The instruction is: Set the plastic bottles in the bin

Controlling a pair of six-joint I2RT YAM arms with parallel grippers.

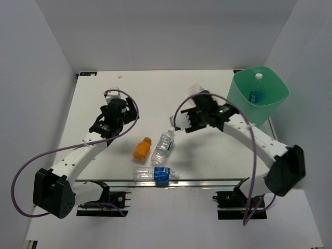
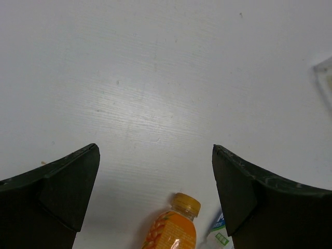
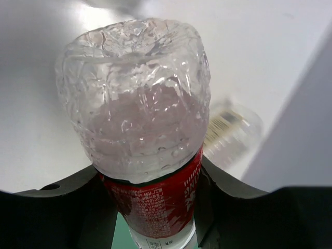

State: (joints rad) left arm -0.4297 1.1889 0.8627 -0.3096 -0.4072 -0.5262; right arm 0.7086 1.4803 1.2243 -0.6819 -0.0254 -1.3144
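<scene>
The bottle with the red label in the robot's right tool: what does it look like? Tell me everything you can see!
The red-label bottle is clear, thin, crinkly plastic and looks empty. Its bumpy, rounded bottom points away from the wrist camera, and its cap end is hidden. A red label with white print wraps its middle. The right tool pinches it at that label from both sides. Nothing else seems to touch it. Another clear bottle lies blurred behind it.

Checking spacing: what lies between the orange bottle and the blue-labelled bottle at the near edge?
Only bare table between orange bottle and blue-labelled bottle, top external view.
</scene>
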